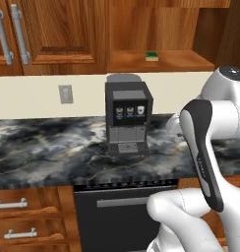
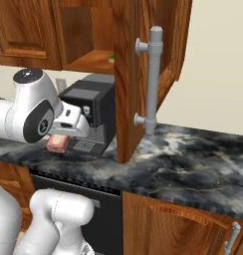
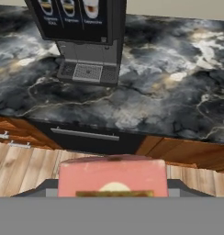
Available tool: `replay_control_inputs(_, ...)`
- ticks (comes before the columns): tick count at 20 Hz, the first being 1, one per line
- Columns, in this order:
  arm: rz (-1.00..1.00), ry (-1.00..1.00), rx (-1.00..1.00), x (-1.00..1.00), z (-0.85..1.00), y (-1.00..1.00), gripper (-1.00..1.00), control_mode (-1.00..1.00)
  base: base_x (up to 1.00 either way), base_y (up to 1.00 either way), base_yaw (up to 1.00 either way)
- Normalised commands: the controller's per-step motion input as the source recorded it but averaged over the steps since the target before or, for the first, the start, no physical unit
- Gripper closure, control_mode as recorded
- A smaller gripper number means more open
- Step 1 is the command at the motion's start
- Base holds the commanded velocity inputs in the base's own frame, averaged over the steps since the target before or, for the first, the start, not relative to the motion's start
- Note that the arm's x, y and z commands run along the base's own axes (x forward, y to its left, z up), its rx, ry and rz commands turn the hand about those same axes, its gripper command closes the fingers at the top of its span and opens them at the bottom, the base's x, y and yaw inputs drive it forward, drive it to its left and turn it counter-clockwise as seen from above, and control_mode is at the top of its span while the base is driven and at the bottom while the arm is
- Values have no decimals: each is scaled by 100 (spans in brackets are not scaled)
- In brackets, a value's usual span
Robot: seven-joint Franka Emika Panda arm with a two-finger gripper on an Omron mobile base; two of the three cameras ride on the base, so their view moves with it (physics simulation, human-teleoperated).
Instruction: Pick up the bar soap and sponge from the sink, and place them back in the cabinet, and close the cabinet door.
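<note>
The tabletop [image 1: 48, 142] is a slab of glossy dark marble veined with white, grey and a little gold, with a squared front edge. On it stands a boxy black coffee machine [image 1: 128, 118] with a grey top, 3 small drink pictures on its front panel and a ribbed grey drip tray at its foot. Below the tabletop sit reddish-brown wooden drawers [image 1: 28, 216] with short horizontal silver handles, beside a flat black appliance front [image 1: 114, 216] with 1 long grey handle. Above, the cabinet [image 1: 161, 34] is warm reddish-brown wood with visible grain, and its smooth wooden shelf carries the sponge [image 1: 152, 56], a small flat block, green on top and yellow beneath, lying near the middle of the shelf. The cabinet door [image 2: 131, 79] stands swung open, its edge toward the right base camera, with 1 long vertical silver bar handle [image 2: 152, 79] on 2 round posts. A grey wall outlet [image 1: 66, 94] sits on the cream backsplash. The claw [image 2: 59, 142] hangs in front of the tabletop just left of the coffee machine in the right base view, clamped on a pink rounded bar soap [image 3: 113, 176]; in the hand view the bar's matte pink face, with a pale round mark at its lower edge, sits between the 2 dark fingertips [image 3: 45, 187].
</note>
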Motion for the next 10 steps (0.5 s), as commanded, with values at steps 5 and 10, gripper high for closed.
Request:
replay_control_inputs(5, 0, 0, 0, 0, 0, 0, 100, 100, 0, -9, 0)
replay_control_inputs(10, 0, 0, 0, 0, 0, 0, 100, 100, 0, -20, 0)
